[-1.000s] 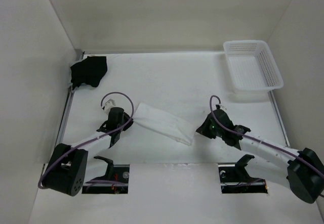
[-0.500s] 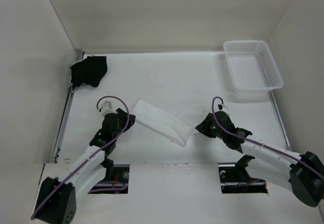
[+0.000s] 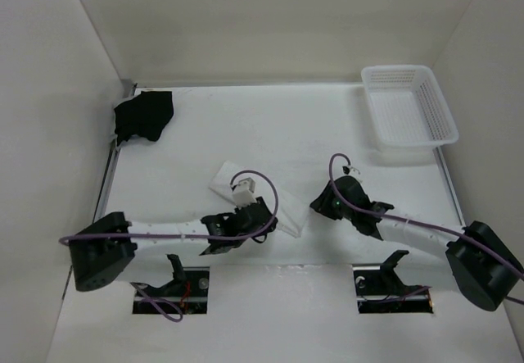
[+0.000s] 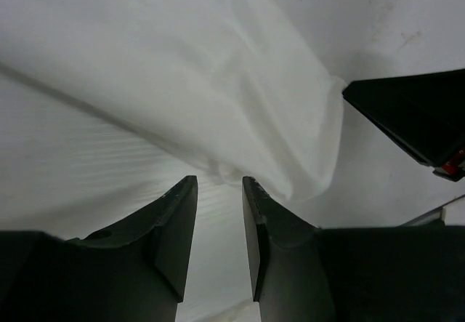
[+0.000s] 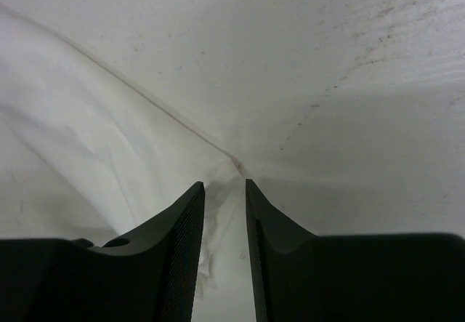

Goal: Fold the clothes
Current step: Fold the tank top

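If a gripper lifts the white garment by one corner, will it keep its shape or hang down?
Likely floppy: the white garment lies in soft folds and wrinkles, so it would probably drape from the pinched corner. It looks thin and flat on the table, so probably light. Pushed, it may bunch rather than slide whole.

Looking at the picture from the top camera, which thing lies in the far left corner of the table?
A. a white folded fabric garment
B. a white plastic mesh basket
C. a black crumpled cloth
C: the black crumpled cloth sits in the far left corner of the white table, while the white plastic mesh basket stands in the far right corner.
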Tool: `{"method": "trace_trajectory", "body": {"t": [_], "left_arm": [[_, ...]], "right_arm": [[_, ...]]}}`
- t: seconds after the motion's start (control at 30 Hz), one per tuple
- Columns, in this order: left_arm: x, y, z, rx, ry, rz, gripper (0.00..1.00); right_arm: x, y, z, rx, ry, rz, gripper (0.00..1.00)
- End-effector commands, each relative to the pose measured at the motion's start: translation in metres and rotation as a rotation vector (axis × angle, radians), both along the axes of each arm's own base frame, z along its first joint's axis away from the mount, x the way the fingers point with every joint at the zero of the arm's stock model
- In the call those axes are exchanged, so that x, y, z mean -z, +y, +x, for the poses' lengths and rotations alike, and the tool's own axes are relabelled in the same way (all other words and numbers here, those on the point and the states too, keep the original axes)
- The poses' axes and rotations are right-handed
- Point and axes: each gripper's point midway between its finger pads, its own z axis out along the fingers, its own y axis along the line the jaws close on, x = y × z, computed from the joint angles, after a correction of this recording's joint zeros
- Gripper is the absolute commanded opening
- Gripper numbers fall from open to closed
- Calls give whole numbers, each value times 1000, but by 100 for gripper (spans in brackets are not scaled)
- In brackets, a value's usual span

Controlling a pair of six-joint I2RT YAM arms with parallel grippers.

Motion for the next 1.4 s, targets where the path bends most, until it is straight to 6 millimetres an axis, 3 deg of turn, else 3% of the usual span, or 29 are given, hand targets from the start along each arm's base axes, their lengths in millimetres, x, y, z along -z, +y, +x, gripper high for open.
{"method": "trace_trajectory", "body": {"t": [0.0, 0.27, 0.4, 0.6, 0.73, 0.9, 1.37], "left_arm": [[-37, -59, 14, -27, -75, -176, 30], [-28, -100, 13, -1, -29, -201, 20], [-20, -87, 4, -41, 18, -196, 20], [-23, -70, -18, -56, 62, -174, 27], [-6, -64, -29, -81, 138, -152, 28], [9, -67, -27, -108, 187, -171, 27], [16, -80, -12, -115, 182, -228, 24]], "right_arm": [[-34, 15, 18, -7, -110, 72, 33], [-47, 11, 11, -19, -147, 101, 33], [-46, 11, 11, -30, -147, 91, 34], [-36, 10, 11, -41, -124, 60, 35], [-34, 11, 12, -38, -119, 54, 35], [-31, 13, 10, -43, -111, 56, 35], [-29, 15, 11, -54, -109, 50, 34]]}}
